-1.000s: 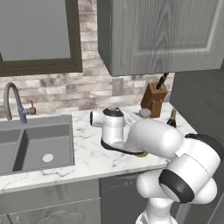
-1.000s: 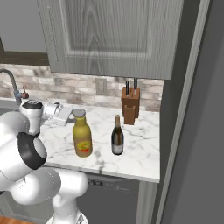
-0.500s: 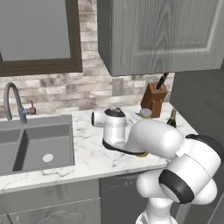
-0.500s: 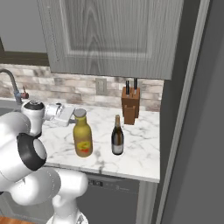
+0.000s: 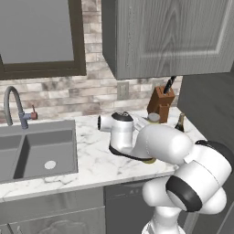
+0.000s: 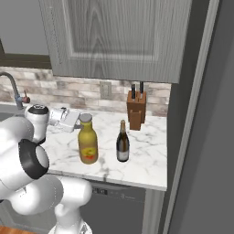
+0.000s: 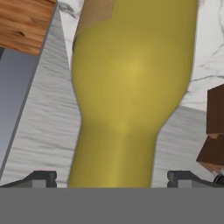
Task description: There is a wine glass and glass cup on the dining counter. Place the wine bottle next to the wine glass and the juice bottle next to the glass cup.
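The gripper (image 7: 111, 179) is spread wide, jaws flanking the neck of the juice bottle (image 6: 87, 143) for a grasp; the wine bottle (image 6: 122, 142) stands just beside it

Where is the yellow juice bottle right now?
In the right base view, the stout yellow-orange juice bottle stands upright on the white marble counter, just left of the small dark wine bottle. The wooden knife block stands behind them.
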